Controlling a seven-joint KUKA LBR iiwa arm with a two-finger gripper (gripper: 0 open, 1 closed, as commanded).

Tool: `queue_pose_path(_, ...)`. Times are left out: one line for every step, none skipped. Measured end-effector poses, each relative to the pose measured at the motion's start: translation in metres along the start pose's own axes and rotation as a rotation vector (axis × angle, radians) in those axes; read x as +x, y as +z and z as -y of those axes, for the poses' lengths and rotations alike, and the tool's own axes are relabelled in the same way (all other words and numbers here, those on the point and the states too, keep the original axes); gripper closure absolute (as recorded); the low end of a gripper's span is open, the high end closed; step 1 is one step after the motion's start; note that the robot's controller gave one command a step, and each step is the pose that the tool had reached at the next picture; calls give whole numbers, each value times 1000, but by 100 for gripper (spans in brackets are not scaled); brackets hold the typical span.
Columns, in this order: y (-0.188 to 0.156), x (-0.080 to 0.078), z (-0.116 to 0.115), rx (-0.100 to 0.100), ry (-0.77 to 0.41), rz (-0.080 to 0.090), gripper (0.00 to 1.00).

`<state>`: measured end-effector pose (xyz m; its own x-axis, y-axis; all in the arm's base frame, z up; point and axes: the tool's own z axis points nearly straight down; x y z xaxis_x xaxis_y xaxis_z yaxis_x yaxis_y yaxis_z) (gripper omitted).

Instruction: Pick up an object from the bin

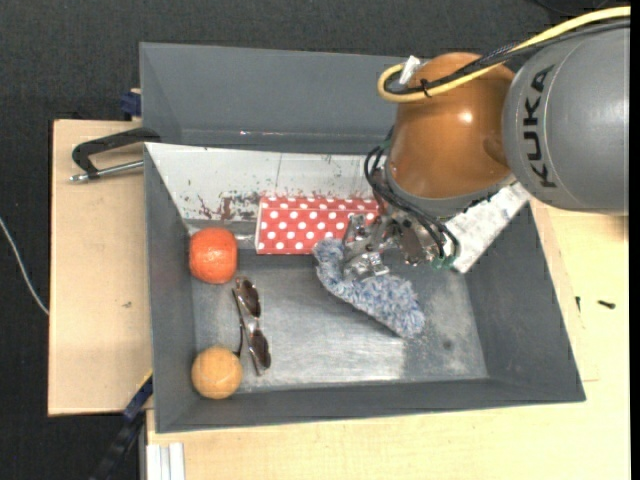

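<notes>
The gripper hung low in the grey metal bin, at about one o'clock from the middle of the floor, beneath the arm's glossy orange cover. It was right down on the upper end of a blue-grey knitted cloth. The cloth lay crumpled just right of centre, trailing away toward four o'clock. The metal parts of the gripper were tangled visually with the cloth's bunched top edge, so it could not be told whether the gripper was open or closed, or whether it had any of the fabric in its grasp. Just beside the gripper, at twelve o'clock, a red box with white polka dots lay flat against the far wall. The scuffed white of the far wall showed at two o'clock, partly under the arm. An orange ball sat at ten o'clock near the left wall, well apart from the cloth. A paler yellow-orange ball rested at eight o'clock in the near left corner. A pair of sunglasses lay between the two, nearer the lower ball.
</notes>
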<state>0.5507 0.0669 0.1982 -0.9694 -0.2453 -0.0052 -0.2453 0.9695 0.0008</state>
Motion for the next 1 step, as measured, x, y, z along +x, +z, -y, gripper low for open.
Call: queue_pose_path(0,0,0,0,0,0,100)
